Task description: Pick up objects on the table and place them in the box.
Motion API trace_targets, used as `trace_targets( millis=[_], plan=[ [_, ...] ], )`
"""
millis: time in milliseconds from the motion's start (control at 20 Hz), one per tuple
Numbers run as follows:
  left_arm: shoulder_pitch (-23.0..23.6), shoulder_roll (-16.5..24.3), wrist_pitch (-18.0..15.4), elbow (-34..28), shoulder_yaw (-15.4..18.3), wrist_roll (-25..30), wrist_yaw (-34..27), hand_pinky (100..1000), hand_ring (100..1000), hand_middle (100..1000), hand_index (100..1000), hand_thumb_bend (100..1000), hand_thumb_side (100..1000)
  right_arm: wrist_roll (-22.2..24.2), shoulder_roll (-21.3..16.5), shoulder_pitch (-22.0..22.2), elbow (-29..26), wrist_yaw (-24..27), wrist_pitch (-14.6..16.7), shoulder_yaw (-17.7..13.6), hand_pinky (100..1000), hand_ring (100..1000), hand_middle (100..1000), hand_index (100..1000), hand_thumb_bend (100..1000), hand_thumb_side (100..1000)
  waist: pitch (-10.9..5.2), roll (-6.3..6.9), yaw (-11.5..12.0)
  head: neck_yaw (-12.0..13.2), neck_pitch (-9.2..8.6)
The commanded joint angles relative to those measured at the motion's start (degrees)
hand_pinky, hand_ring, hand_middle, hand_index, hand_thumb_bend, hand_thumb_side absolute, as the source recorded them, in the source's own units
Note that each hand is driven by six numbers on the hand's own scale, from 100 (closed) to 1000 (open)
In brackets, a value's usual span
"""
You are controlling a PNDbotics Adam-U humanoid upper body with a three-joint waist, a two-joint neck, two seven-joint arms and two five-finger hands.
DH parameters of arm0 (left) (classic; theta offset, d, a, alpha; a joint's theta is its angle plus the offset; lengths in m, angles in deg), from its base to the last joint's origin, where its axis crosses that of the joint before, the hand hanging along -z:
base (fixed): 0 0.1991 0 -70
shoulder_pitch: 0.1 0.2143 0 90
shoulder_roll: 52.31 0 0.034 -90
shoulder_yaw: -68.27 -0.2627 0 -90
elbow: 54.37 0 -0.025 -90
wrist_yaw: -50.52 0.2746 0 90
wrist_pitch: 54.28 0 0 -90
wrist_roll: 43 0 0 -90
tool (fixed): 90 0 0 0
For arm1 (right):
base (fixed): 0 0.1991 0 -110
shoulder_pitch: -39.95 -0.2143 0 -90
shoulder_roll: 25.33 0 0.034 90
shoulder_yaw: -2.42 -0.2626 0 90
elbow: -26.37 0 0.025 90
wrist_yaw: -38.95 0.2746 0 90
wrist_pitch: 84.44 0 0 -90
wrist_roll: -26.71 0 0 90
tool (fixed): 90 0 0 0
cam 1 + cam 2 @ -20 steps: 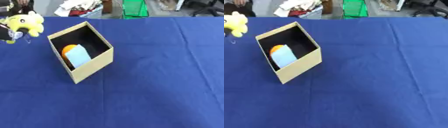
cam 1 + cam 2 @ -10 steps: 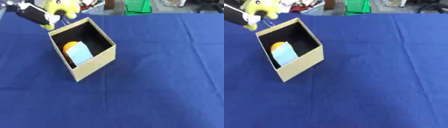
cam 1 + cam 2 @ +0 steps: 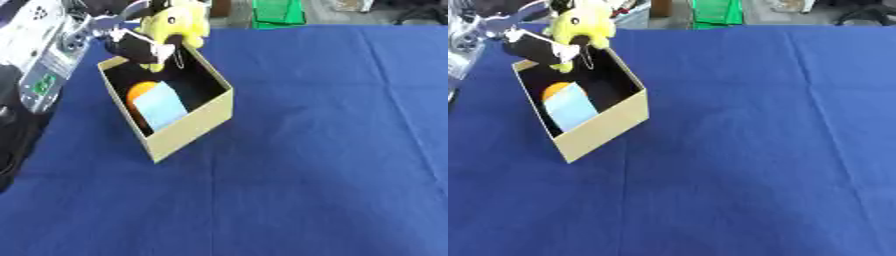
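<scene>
A tan cardboard box (image 3: 191, 126) with a dark inside stands at the left on the blue table (image 3: 324, 150). An orange round thing (image 3: 138, 92) and a light blue flat thing (image 3: 160, 105) lie in it. My left hand (image 3: 133, 46) comes in from the upper left and hangs over the box's far corner. Its fingers are curled round a yellow plush toy (image 3: 178, 25), which is in the air above the box's back rim. My right hand shows in neither view.
My left arm (image 3: 45, 55), silver and black, fills the left edge beside the box. Beyond the table's far edge stand a green crate (image 3: 278, 11) and some clutter. Blue cloth stretches to the right of the box and in front of it.
My left hand has carried the yellow plush toy from the table's far left corner to the right, over the box's back rim. The camera has shifted too.
</scene>
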Motion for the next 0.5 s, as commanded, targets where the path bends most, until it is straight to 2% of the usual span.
trace_targets(
  millis=[50, 500],
  plan=[
    [-1.43, 0.09, -0.19, -0.03, -0.02, -0.75, 0.12, 500, 615, 496, 529, 100, 475, -0.08, -1.22, -0.75, -0.93, 0.38, 0.08, -0.64, 862, 862, 804, 917, 100, 806, -1.11, -0.12, -0.24, -0.5, -0.71],
    [-1.39, -0.11, -0.29, 0.49, -0.17, -1.07, 0.3, 500, 615, 497, 530, 100, 479, -0.03, -1.17, -0.8, -0.93, 0.47, 0.13, -0.65, 862, 862, 804, 917, 100, 806, -1.14, -0.21, -0.37, -0.64, -0.82]
  ],
)
